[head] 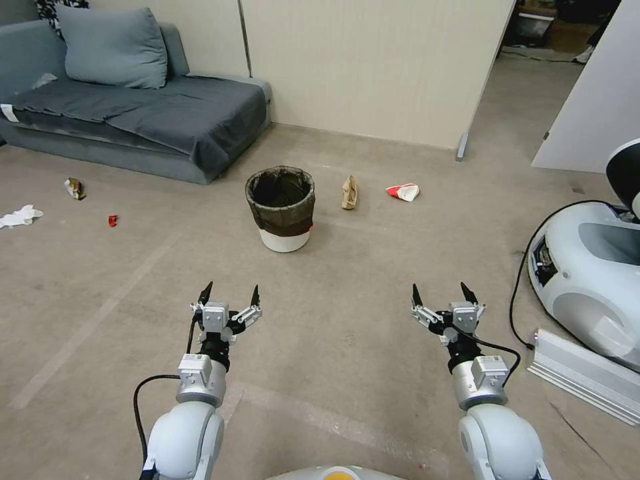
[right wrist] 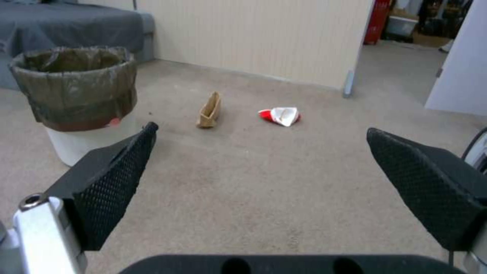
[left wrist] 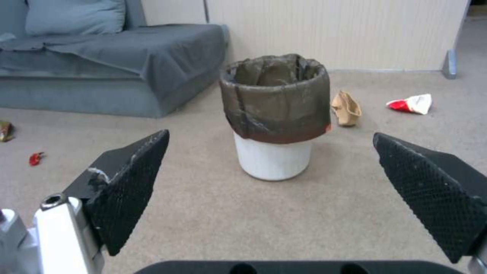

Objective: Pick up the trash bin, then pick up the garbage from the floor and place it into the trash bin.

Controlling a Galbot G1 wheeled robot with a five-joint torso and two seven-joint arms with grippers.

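Left end effector (head: 231, 293) + right end effector (head: 441, 293) spread wide — trash bin (head: 281, 208) ahead.

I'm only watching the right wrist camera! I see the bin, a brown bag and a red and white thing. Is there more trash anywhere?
Observer: Yes. In the head view, a white tissue lies on the floor far to the left, in front of the sofa.
Operator: Anything else over there?
Observer: A snack wrapper and a small red packet lie on the floor near that tissue.
Operator: What's the other arm doing?
Observer: The left gripper hangs open above the floor, short of the trash bin and holding nothing.
Operator: Is mine holding anything?
Observer: No, the right gripper is open too, level with the left one.
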